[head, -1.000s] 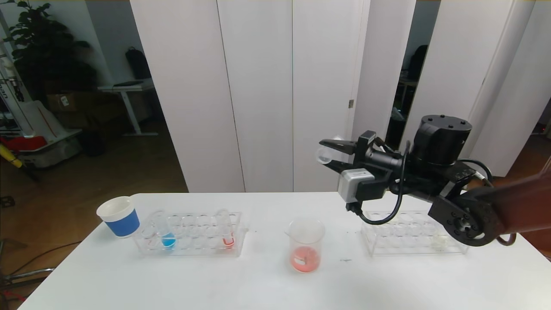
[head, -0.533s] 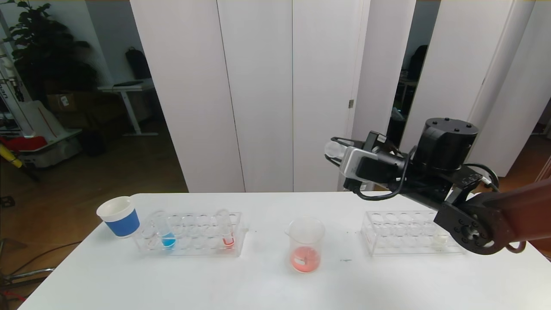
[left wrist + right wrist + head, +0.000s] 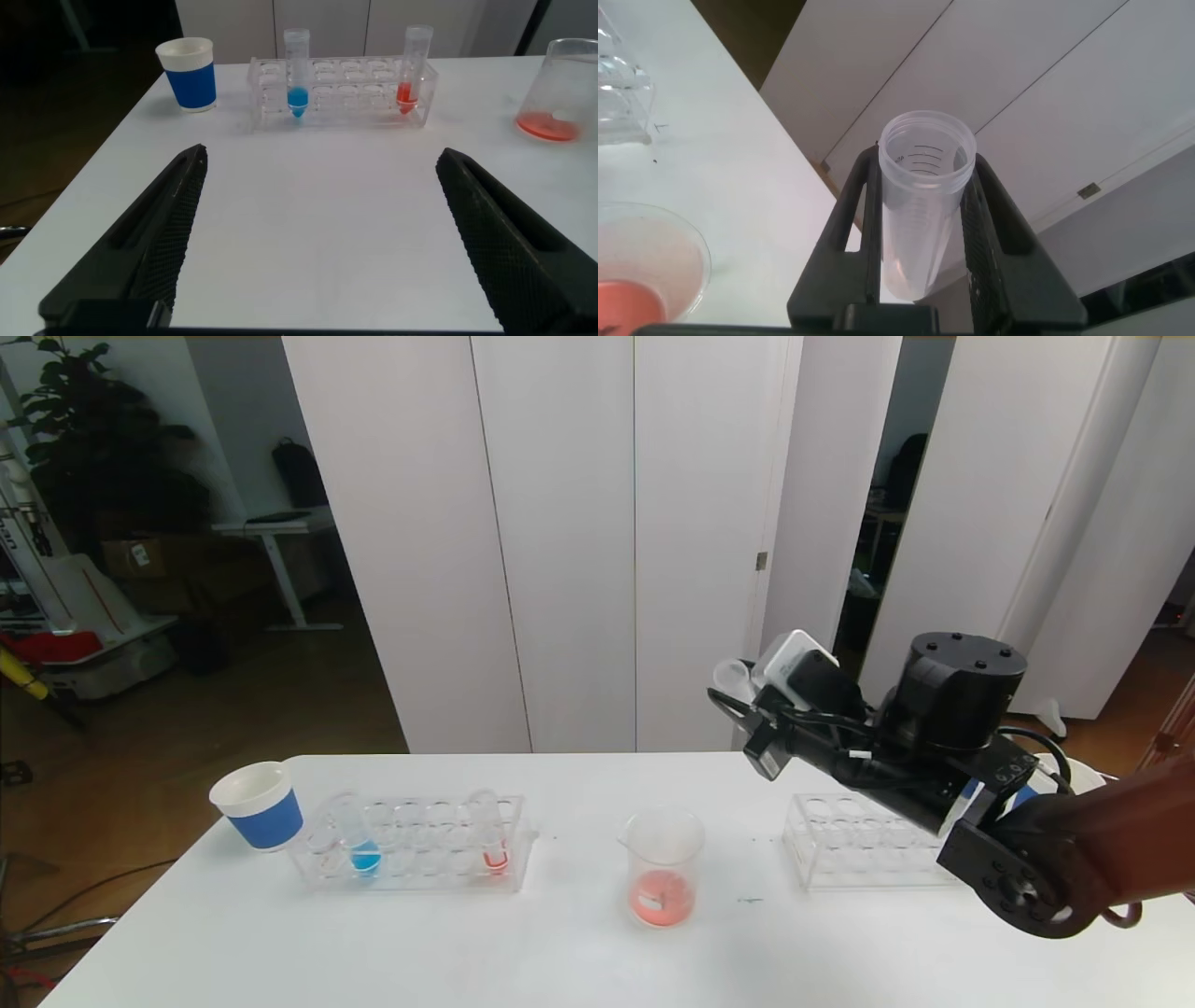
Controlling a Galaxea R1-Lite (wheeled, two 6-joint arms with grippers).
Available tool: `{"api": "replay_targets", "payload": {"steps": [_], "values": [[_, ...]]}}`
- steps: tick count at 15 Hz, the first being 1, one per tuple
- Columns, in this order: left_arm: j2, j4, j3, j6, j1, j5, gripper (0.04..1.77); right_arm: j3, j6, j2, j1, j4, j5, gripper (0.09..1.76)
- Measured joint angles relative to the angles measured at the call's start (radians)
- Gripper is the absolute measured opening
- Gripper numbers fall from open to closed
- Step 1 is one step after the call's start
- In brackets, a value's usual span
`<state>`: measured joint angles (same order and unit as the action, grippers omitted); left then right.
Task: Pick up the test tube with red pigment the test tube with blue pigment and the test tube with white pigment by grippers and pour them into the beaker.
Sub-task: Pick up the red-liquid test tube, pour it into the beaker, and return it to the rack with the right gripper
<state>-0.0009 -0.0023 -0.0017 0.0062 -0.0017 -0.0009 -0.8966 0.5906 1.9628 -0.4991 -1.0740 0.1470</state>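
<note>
White rectangular table (image 3: 392,943), open room at 11 o'clock. Black two-fingered right gripper (image 3: 738,695) pinches an emptied clear plastic tube (image 3: 920,201), up at 1 o'clock of the small clear glass beaker (image 3: 663,868) (orange-pink liquid inside), likely done pouring. Left gripper (image 3: 318,243) spread, idle. Clear rack (image 3: 411,845) at 9 o'clock holds slim blue-liquid tube (image 3: 359,840), upright for grabbing.

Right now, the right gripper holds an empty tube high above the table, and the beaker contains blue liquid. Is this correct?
Not quite. The beaker contains orange-red liquid, not blue, as the head view shows. The rest holds: the right gripper holds an empty tube high above the table.
</note>
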Motion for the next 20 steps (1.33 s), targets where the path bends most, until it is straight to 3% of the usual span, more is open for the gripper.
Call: {"api": "replay_targets", "payload": {"steps": [6, 13, 20], "values": [[0.000, 0.000, 0.000, 0.000, 0.000, 0.000, 1.75, 0.012, -0.281, 0.012, -0.045, -0.040, -0.098, 0.58], [0.000, 0.000, 0.000, 0.000, 0.000, 0.000, 1.75, 0.051, -0.566, 0.029, -0.054, -0.053, -0.309, 0.58], [0.000, 0.000, 0.000, 0.000, 0.000, 0.000, 1.75, 0.063, -0.593, 0.019, -0.030, -0.054, -0.403, 0.58]]}}
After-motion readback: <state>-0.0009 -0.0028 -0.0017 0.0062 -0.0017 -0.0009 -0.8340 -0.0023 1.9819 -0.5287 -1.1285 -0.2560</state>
